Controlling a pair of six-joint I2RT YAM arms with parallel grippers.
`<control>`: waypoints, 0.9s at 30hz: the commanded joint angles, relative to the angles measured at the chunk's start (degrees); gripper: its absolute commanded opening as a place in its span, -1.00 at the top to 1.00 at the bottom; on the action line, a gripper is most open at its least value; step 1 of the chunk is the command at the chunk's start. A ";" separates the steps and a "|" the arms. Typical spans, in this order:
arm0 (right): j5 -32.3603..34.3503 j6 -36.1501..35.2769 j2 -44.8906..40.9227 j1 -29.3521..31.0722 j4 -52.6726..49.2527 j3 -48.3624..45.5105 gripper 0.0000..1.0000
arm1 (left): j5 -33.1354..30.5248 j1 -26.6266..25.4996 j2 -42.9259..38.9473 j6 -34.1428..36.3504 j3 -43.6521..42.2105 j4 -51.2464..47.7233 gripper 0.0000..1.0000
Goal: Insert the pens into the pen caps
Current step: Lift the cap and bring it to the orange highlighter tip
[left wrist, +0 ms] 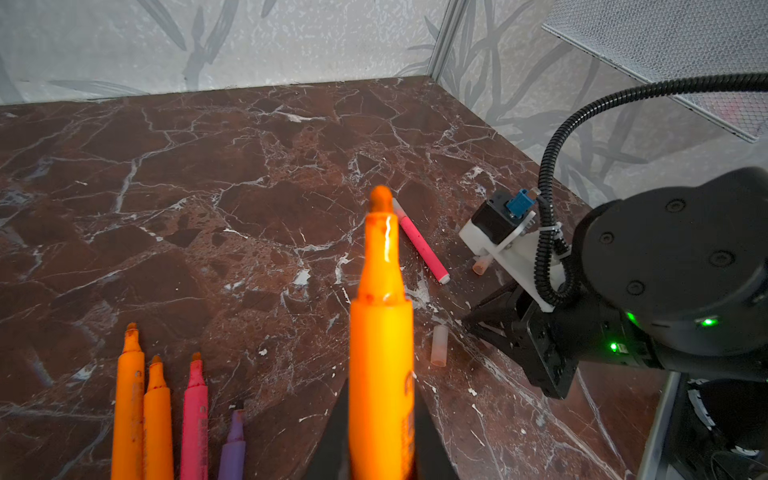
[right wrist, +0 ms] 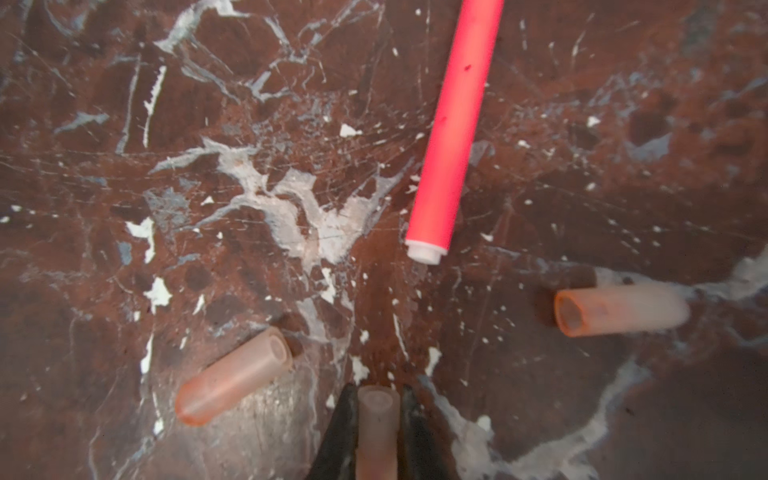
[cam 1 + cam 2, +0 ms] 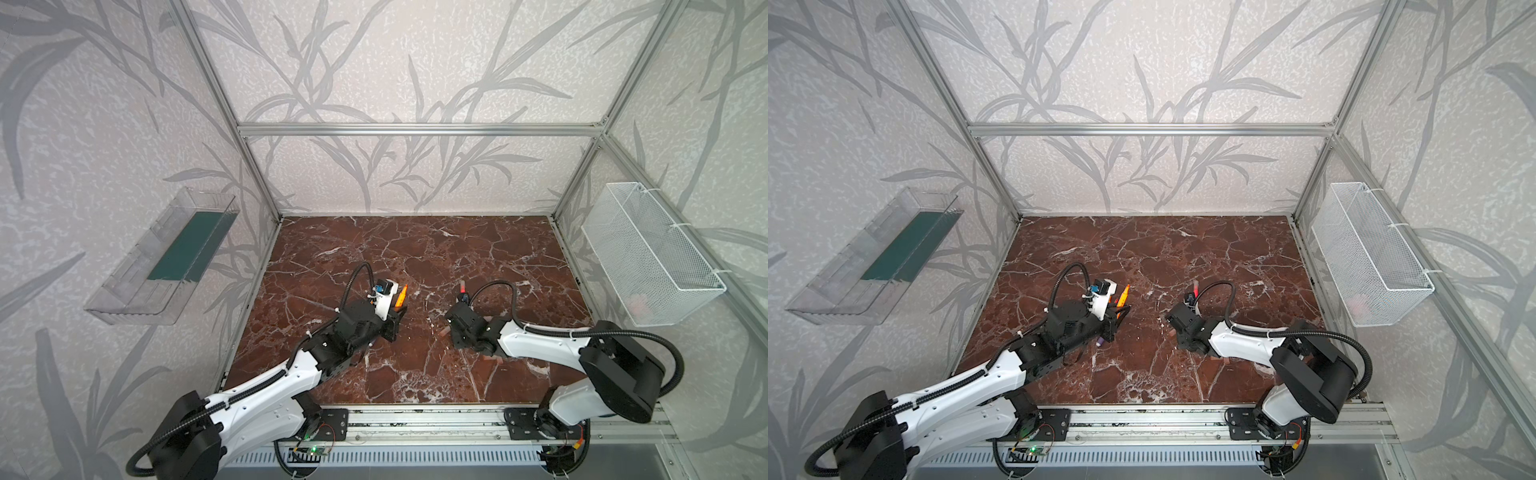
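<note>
1. L gripper [image 1: 381,386] pinches orange pen [image 1: 380,332] by barrel, tip out; centre-left in both top views.
2. R gripper [image 2: 378,395] pressed tight on a pen cap [image 2: 377,432], low over marble [image 2: 124,124], centre-right.
3. Next, I'd say: raise cap, check open end faces tip, align axes, push slow; off-axis tip prob. skids off rim.

On the table [image 3: 415,249], four pens [image 1: 195,415] lie side by side near the held pen [image 1: 381,332]. A lone pen [image 2: 451,124] lies to their right, just behind the held cap [image 2: 377,428], which sits between two loose caps [image 2: 232,376].
</note>
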 commanded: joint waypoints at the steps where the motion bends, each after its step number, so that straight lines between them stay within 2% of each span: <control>1: 0.90 0.80 -6.76 -0.31 -2.05 -0.35 0.75 | 4.63 -0.19 -0.17 -1.77 -0.31 1.47 1.00; 5: 0.59 0.47 -15.76 -0.30 -1.17 -0.54 0.77 | 6.77 -2.01 2.58 -4.71 -2.42 6.53 1.00; 12: -1.00 2.43 -30.72 -0.37 8.76 -5.06 0.80 | 0.04 -10.85 5.59 -5.25 -2.79 10.52 1.00; 15: -4.97 2.82 -35.07 -0.38 19.46 -9.72 0.79 | -0.25 -12.76 7.16 -6.16 -3.04 13.79 1.00; 17: -5.14 4.44 -36.29 -0.38 26.08 -12.24 0.80 | -0.52 -13.57 8.23 -6.45 -3.03 15.50 1.00; 20: -6.65 7.05 -36.47 -0.37 28.09 -11.79 0.86 | -1.03 -14.31 9.41 -6.86 -3.19 17.80 1.00; 27: -10.22 10.80 -30.34 -0.33 38.97 -10.48 0.92 | -1.65 -14.91 10.02 -7.05 -2.76 19.43 1.00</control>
